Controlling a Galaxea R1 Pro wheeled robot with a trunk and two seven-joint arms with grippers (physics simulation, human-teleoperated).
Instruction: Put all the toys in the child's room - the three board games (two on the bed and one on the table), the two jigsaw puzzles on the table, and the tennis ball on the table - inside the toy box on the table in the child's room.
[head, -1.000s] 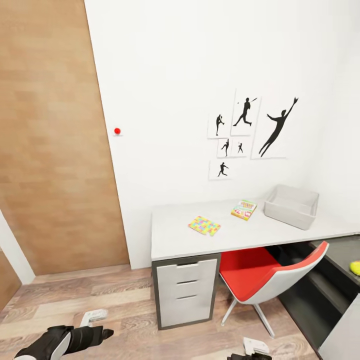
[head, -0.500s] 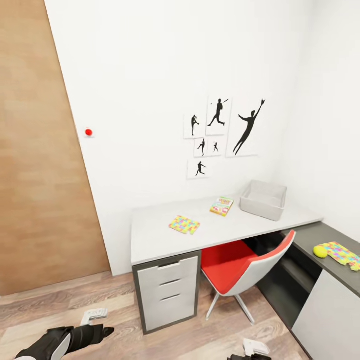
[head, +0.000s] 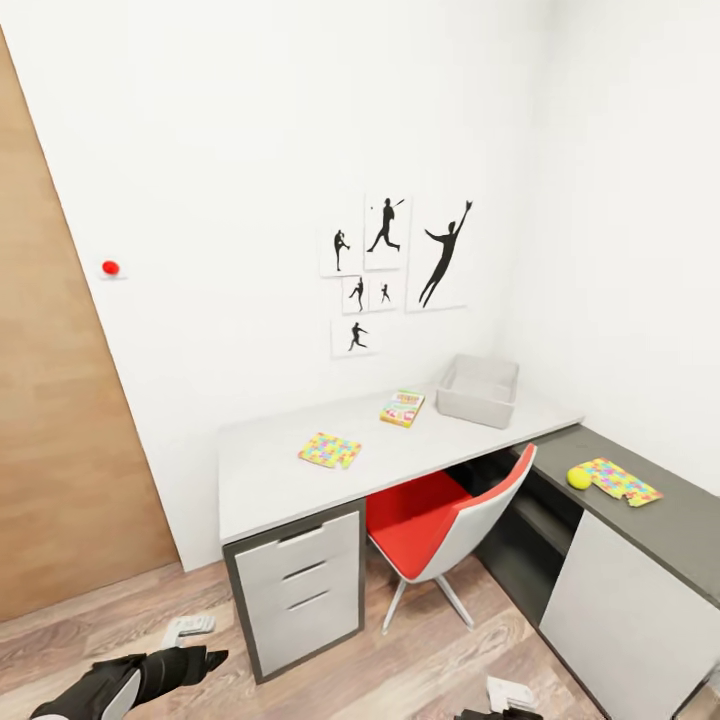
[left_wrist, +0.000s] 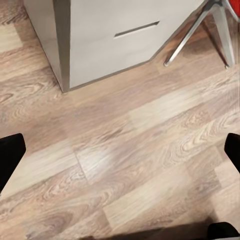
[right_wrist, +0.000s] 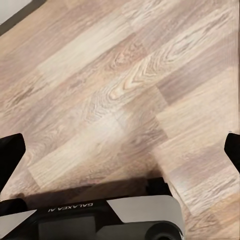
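On the white desk (head: 300, 480) a puzzle (head: 330, 450) and board game (head: 402, 408) lie outside the seemingly empty toy box (head: 478, 390), ball (head: 579, 478) and second puzzle (head: 622, 481) on the grey cabinet (head: 690, 530), both tools spread and empty.

On the long white-topped desk (head: 280, 475) we see a light grey shallow bin (head: 478, 390) at its far end, a green, yellow and red game box (head: 402, 408) lying flat just beside it, and a multicoloured puzzle slab (head: 330, 450) nearer mid-desk. Past the desk's end, a small yellow-green ball (head: 578, 478) touches a second bright puzzle slab (head: 618, 481).
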